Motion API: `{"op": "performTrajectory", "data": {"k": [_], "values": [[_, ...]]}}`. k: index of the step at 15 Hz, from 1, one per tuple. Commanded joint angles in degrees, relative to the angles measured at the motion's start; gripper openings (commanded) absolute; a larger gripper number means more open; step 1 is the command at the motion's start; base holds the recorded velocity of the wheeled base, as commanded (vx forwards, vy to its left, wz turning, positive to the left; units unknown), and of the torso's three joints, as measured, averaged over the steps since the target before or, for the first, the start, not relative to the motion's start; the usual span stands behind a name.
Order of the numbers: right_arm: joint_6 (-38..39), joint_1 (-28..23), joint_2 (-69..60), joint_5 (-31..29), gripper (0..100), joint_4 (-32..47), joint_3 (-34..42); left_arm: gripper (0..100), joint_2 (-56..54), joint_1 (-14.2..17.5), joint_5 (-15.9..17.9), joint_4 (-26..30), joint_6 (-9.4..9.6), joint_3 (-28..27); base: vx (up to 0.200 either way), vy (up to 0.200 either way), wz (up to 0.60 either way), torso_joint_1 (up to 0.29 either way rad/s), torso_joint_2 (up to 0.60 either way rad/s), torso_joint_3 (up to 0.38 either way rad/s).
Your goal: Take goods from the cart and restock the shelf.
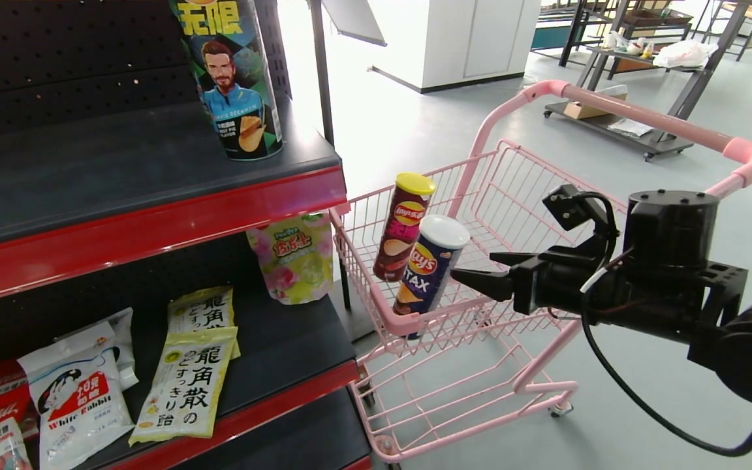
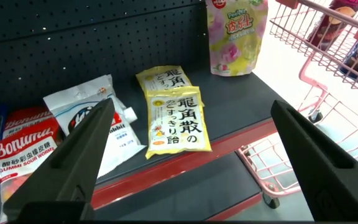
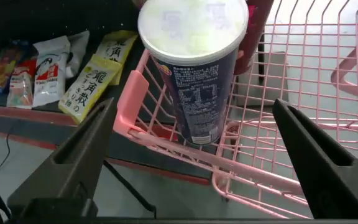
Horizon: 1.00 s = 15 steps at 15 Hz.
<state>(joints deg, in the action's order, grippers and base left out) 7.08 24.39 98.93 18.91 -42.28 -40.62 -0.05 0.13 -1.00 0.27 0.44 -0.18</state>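
Right gripper (image 1: 474, 266) level, fingers (image 1: 480, 282) spread, facing blue can (image 1: 429, 264).

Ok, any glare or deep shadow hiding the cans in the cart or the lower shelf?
Head view: the blue can and maroon can are evenly lit; the floor beyond is washed out. Right wrist view: the blue can's white lid glares pale. Left wrist view: the lower shelf lies shaded, yet its yellow packet is plain to see.
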Motion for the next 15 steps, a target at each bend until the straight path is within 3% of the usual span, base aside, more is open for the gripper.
{"op": "performTrajectory", "data": {"k": [1, 8, 15], "values": [[0.04, 0.22, 3.64, -0.01, 100, 0.0, -1.57, 100, 0.05, 0.04, 0.03, 0.0, 0.0, 0.01, 0.0, 0.0, 0.0, 0.0, 0.0, 0.0], [-0.32, 1.09, 12.17, -0.27, 100, -0.17, -9.83, 100, 0.05, 0.04, -0.06, 0.0, 0.0, 0.01, 0.0, 0.0, 0.0, 0.0, 0.0, 0.0], [0.04, 2.06, 20.52, -0.98, 100, -5.27, -15.28, 100, 0.05, 0.04, 0.03, 0.0, 0.0, 0.01, 0.0, 0.0, 0.0, 0.0, 0.0, 0.0]]}}
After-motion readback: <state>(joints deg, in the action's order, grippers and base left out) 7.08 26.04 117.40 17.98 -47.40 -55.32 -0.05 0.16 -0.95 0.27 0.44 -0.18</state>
